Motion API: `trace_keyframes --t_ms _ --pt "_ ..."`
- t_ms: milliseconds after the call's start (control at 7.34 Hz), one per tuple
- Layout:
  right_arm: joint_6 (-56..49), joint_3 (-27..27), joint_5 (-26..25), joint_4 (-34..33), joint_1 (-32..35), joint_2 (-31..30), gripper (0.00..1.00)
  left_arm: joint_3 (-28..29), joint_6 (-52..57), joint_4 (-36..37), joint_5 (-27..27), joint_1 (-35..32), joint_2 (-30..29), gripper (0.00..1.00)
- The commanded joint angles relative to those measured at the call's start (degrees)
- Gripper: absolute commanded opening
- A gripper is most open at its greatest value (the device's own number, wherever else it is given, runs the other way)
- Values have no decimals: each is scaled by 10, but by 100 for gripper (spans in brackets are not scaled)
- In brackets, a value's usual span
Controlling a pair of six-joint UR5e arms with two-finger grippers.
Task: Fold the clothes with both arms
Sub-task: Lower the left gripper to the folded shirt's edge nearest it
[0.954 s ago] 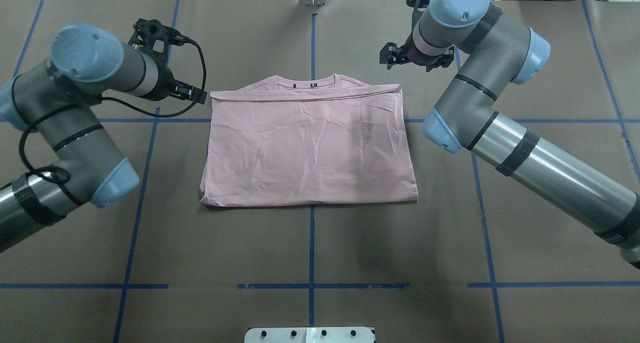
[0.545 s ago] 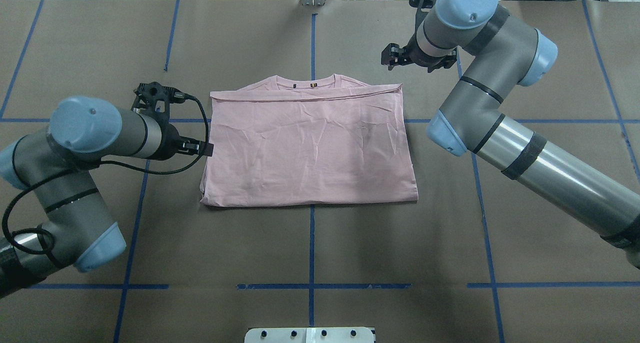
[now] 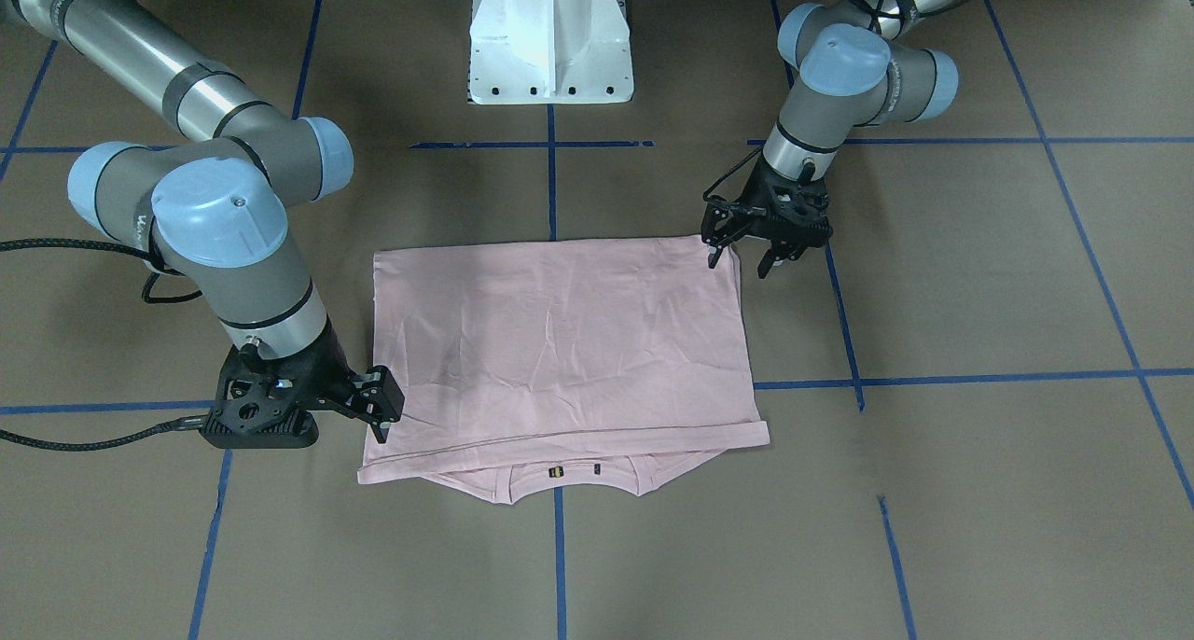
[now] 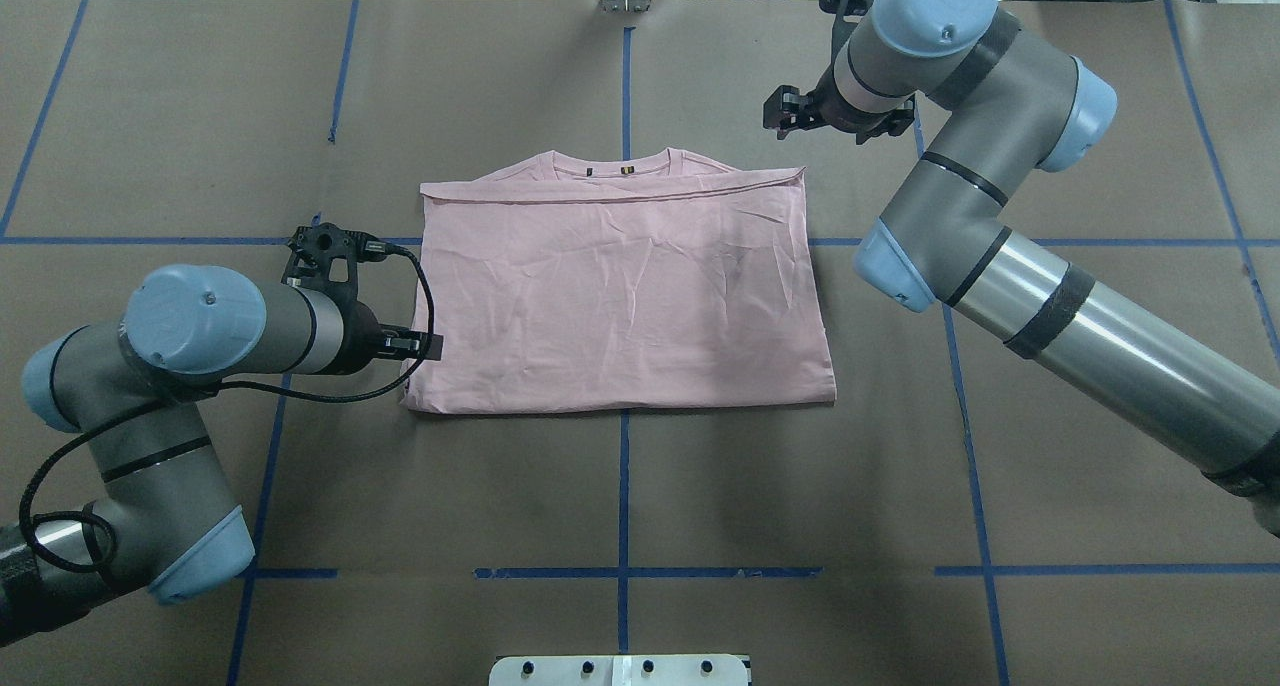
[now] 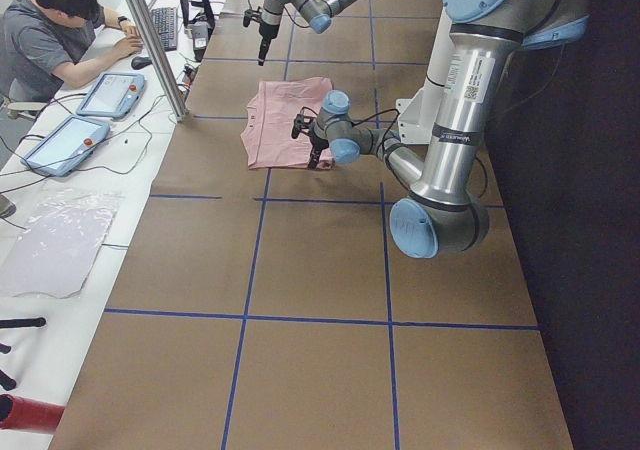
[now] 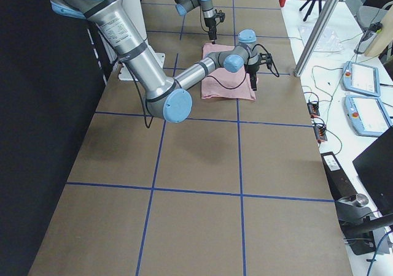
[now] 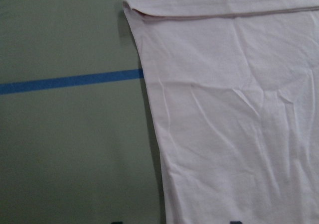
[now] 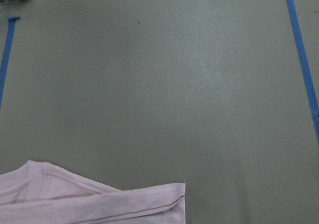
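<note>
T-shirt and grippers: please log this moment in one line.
pink T-shirt: folded | left gripper: jaws open, at near-left corner | right gripper: jaws open, by far-right corner

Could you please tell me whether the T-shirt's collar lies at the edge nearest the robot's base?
No, the collar pokes out from the T-shirt's far edge, opposite the white base.

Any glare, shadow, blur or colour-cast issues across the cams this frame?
Overhead: sharp, even light; faint shadow patch on the shirt, specular streak on the right arm. Left wrist: slightly soft, greenish cast on the table, shirt washed pale. Right wrist: mild sheen mid-table, no blur. Side views: black unlit strip along the robot-side edge.
</note>
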Motion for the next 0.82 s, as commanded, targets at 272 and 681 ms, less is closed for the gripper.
trace_keyframes --t_ms 272,681 --pt "1 0 -2 0 1 -1 100 -2 -2 1 2 25 5 76" --pt "0 0 -2 0 1 -1 100 -3 -2 0 2 32 13 69"
